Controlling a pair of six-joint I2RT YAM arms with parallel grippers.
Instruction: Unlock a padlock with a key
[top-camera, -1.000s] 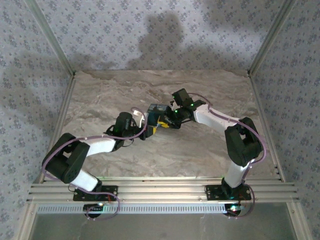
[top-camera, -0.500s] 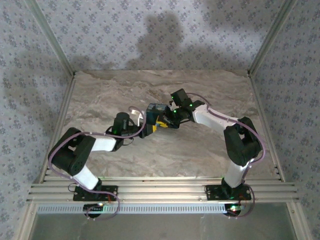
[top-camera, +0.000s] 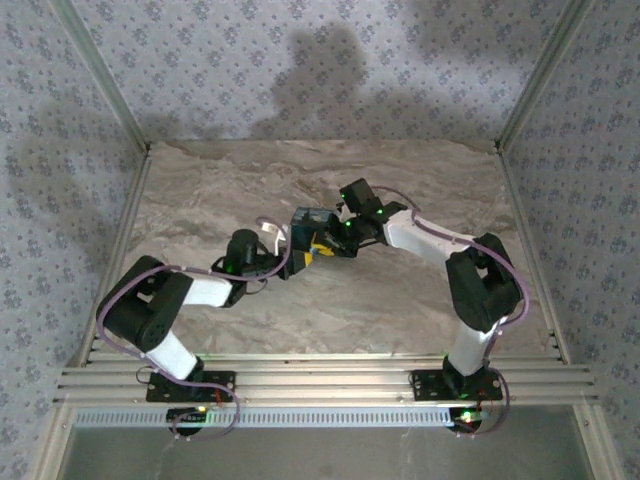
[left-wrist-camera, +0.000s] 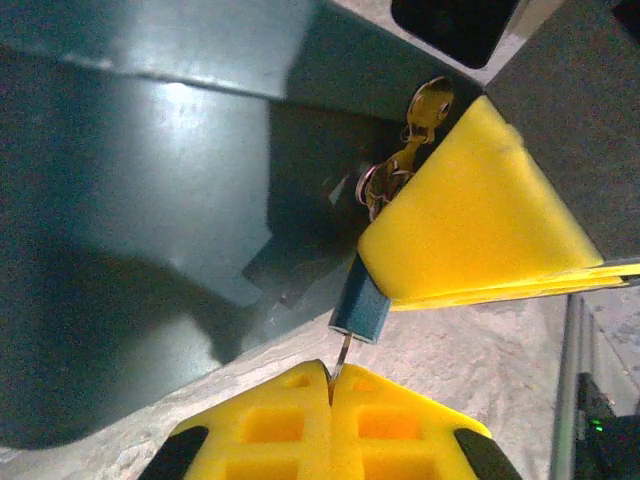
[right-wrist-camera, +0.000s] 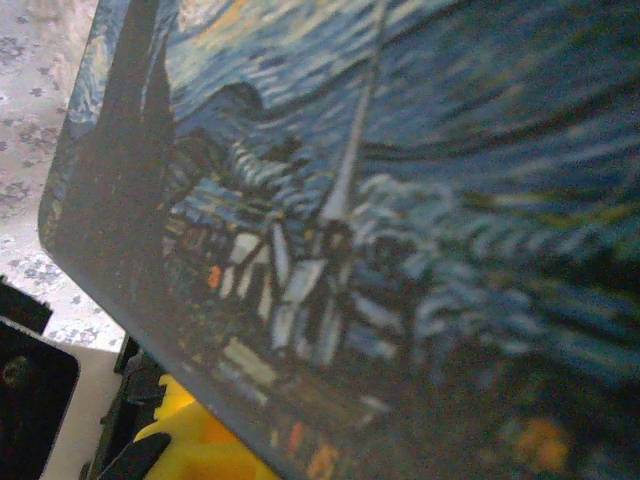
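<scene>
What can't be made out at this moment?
- Keyhole: left wrist view, hidden behind the yellow finger of the right gripper and shadow.
- Shackle of the padlock: right wrist view, hidden behind the box; its print blurred.
- The key: top view, too small between the arms' ends.

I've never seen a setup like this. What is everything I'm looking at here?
box: one, dark-blue and yellow night-sky print, dark sides, mid-table between the claws
key: one, pale blade, close to the padlock
gold latch: one, brass-yellow, with rings, on the box
table: one, beige marble pattern, beneath everything
walls: three, grey floral pattern, around the table
left claw: one, yellow, shut on the key's blade
right claw: one, yellow, shut on the small blue padlock
</scene>
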